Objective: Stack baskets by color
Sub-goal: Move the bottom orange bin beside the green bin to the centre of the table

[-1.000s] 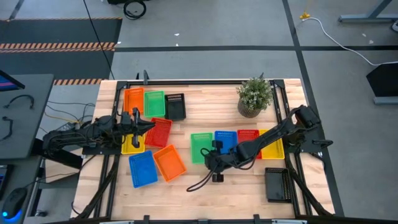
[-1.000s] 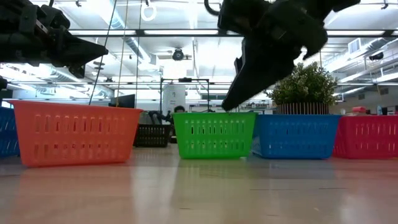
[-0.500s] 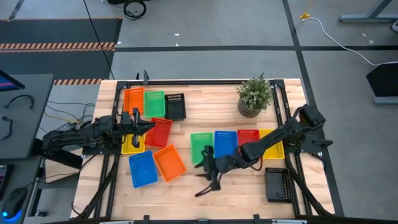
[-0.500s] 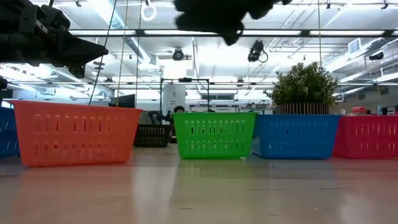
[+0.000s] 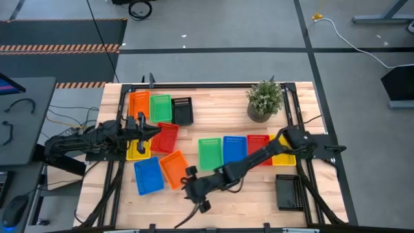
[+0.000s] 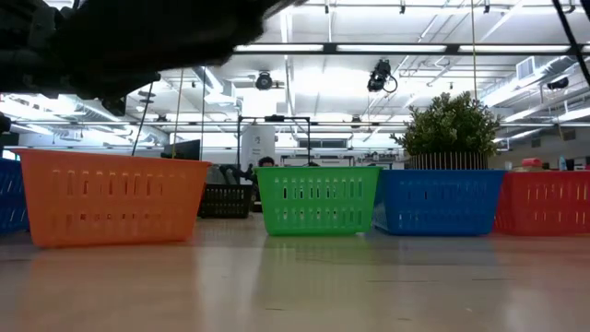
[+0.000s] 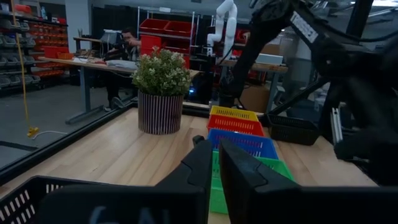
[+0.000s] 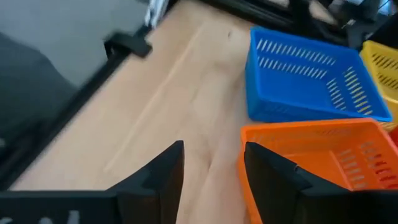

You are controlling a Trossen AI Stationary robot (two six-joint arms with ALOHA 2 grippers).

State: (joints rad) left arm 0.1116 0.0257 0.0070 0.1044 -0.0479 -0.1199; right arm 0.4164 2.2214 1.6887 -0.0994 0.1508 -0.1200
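Note:
Baskets lie in groups on the wooden table. At the far left are an orange one (image 5: 139, 103), a green one (image 5: 160, 107) and a black one (image 5: 183, 110). Left of centre are red (image 5: 167, 137), yellow (image 5: 137, 151), blue (image 5: 147, 176) and orange (image 5: 174, 169). In a middle row stand green (image 5: 209, 154), blue (image 5: 234, 149), red (image 5: 257, 146) and yellow (image 5: 285, 155). My right gripper (image 5: 189, 184) (image 8: 211, 168) hovers open beside the near orange basket (image 8: 311, 165), touching nothing. My left gripper (image 5: 154, 129) (image 7: 215, 163) is shut and held level above the red basket.
A potted plant (image 5: 264, 100) stands at the far right. Another black basket (image 5: 288, 192) lies at the near right. Bare wood lies along the near edge (image 5: 239, 200). My right arm (image 5: 259, 155) reaches across the middle row of baskets.
My right gripper has swept from the middle green basket toward the table's left and near edge, rolling as it went. It now hangs beside the near orange basket. No basket has moved.

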